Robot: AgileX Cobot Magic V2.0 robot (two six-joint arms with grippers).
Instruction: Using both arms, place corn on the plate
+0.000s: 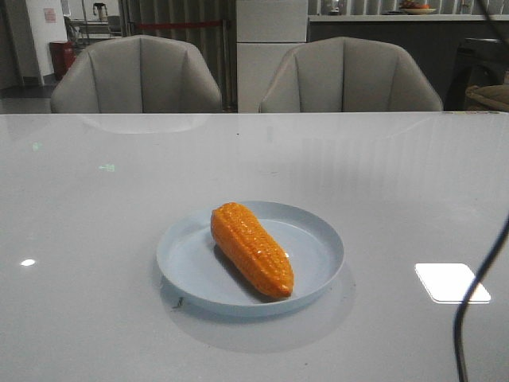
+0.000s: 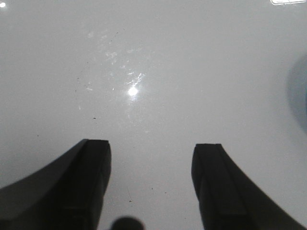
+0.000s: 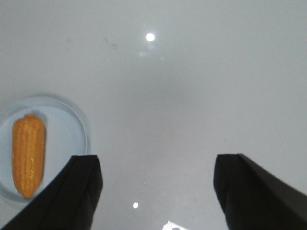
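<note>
Glossy orange corn [image 1: 251, 249], bumpy kernel rows, tapered, lying on pale blue plate [image 1: 316, 237]

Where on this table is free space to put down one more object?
The glossy white table is bare left of the pale blue round plate, behind it toward the two grey chairs, and to its right up to the black cable. Only the plate is crowded: the orange corn cob lies diagonally across it.
</note>
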